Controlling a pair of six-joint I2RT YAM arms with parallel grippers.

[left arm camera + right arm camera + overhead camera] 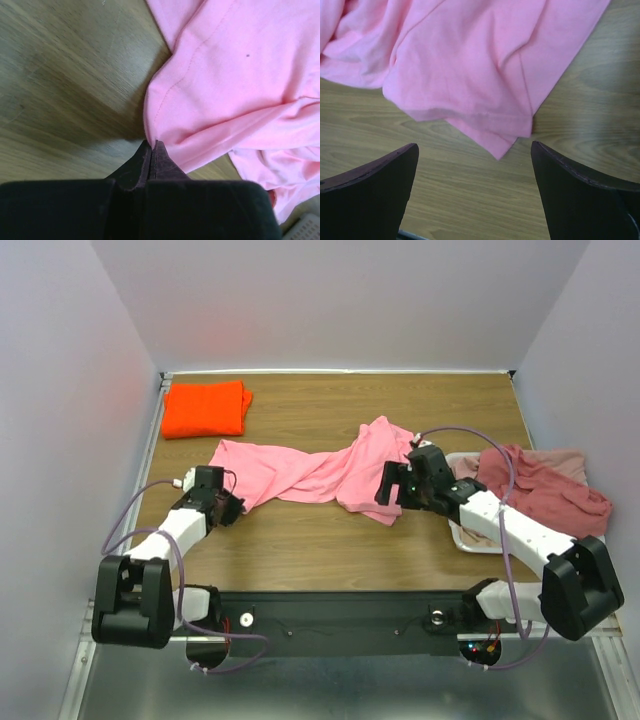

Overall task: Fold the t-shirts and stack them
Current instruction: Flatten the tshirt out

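Two robot arms work a light pink cotton t-shirt [310, 470] spread in a crumpled band across the wooden table [330, 540]. The left gripper [152, 147] sits at the shirt's left end, jaws pressed together, their tips touching the stitched hem where it meets the table. Whether any cloth is caught between them cannot be told. The rest of the shirt runs away from this gripper toward the right.

The right gripper [474, 145] stands over the shirt's right end with its jaws spread wide and nothing held. The shirt's lower corner lies on the table between and just ahead of the two dark fingers [380, 180].

A folded bright orange t-shirt [205, 408] lies at the far left corner. Dusty rose t-shirts [540, 490] are heaped on a white plastic tray [465, 540] at the right edge.
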